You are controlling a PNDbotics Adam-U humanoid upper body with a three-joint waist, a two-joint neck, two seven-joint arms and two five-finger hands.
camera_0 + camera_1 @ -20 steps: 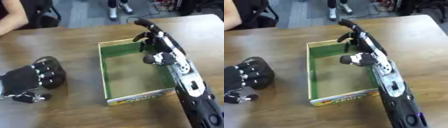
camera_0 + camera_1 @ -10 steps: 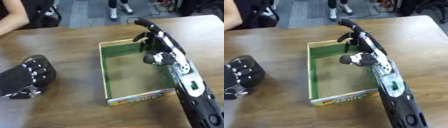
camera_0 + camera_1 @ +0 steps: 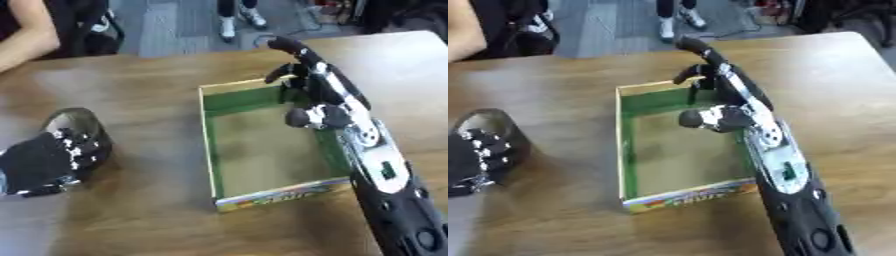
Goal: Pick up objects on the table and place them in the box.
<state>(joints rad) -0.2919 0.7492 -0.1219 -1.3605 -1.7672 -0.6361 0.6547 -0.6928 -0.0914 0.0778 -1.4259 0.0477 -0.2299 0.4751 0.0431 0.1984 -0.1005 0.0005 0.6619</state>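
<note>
Dark round object (image 3: 77, 125) against left hand (image 3: 44, 162) fingers (image 3: 74, 147).

Even indoor light, soft blur throughout, pale glare on the table (image 3: 131, 80).

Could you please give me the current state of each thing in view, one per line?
box: open-topped, upright on the table, nothing visible inside.
dark round object: on the table left of the box, in the left hand's grasp.
left hand: fingers curled round the dark round object.
right hand: over the box's far right corner, fingers relaxed, holding nothing.
table: wooden, carrying the box.
</note>
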